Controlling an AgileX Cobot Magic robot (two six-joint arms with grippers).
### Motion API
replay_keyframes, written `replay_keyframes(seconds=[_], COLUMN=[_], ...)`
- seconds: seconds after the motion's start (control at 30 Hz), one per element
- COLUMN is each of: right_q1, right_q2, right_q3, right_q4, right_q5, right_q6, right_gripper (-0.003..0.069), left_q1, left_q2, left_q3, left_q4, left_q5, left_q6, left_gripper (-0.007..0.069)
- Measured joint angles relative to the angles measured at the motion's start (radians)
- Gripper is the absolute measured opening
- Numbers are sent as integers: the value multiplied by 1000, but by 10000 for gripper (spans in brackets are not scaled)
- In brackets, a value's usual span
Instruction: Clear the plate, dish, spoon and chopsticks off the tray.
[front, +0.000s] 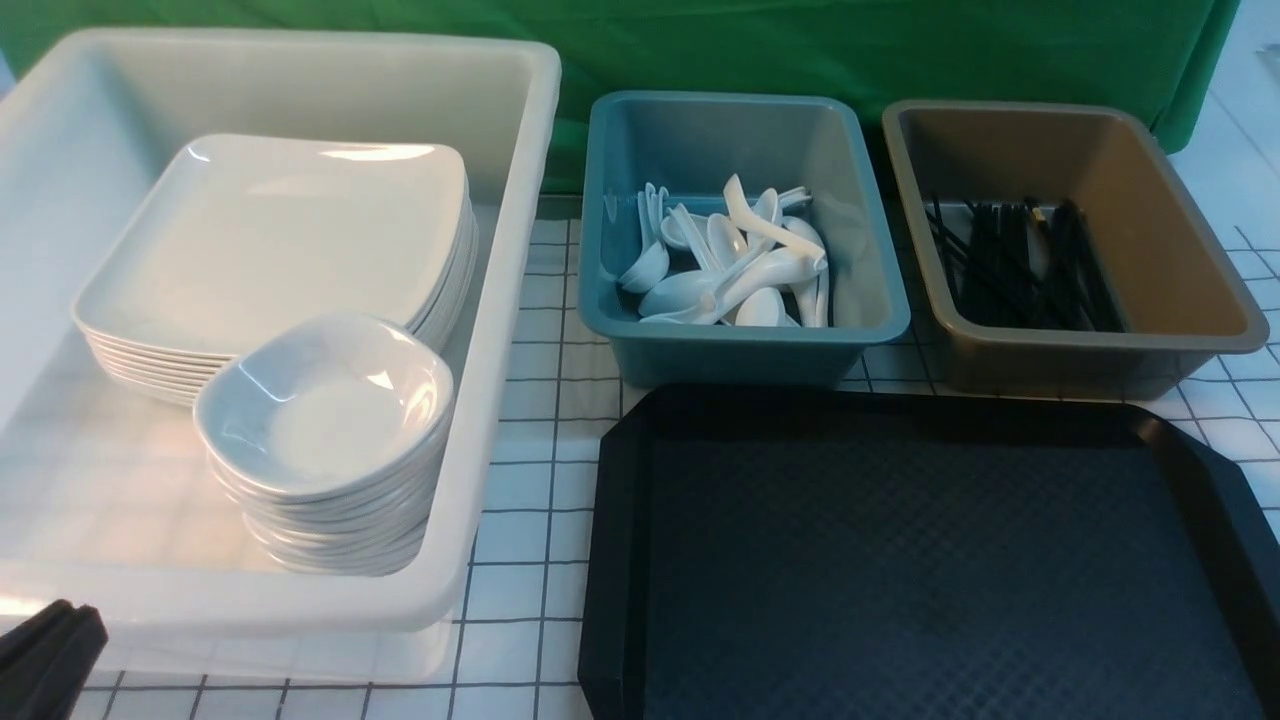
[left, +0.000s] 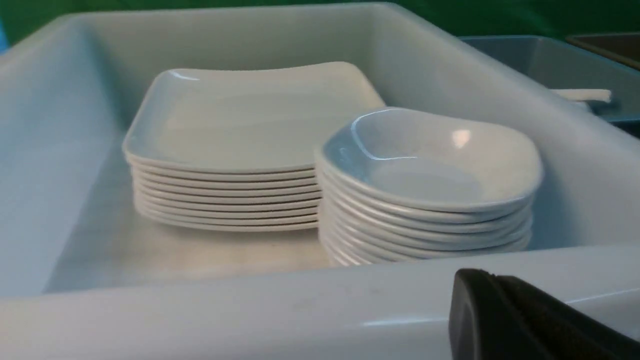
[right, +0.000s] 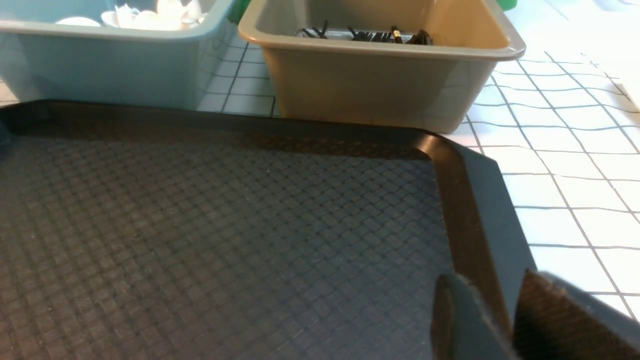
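Nearest you, the tray (front: 930, 560) lies bare. Your left gripper (front: 45, 655) is closed on nothing; your right gripper (right: 500, 320) stands parted, empty. Left of the tray, glossy plates (front: 290, 235) look slippery and breakable: grip by the rim. Spoons (front: 730, 265) and thin, stiff chopsticks (front: 1020, 265) sit binned.

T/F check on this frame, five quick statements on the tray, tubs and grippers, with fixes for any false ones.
1. The tray has nothing on it. True.
2. The spoons lie in the brown tub. False: they are in the blue tub; the brown tub holds the chopsticks.
3. The plates and the small dishes are stacked in the white tub. True.
4. The left gripper holds a dish. False: it is shut and holds nothing.
5. The right gripper hangs over the tray's corner, with a gap between its fingers. True.
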Motion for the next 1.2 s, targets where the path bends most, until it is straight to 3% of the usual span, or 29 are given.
replay_keyframes(seconds=[0.17,0.27,1.2], right_q1=[0,0,0], right_q2=[0,0,0], right_q3=[0,0,0], right_q4=[0,0,0], right_q5=[-1,-1,-1], right_q6=[0,0,3], right_gripper=[239,239,241], left_q1=[131,153,112], left_q2=[-26,-30,-30], left_q3=[5,6,6], left_q4=[-41,-45,-52], left_q5=[18,45,60], left_q6=[-4,-4,-7], left_gripper=[20,20,21])
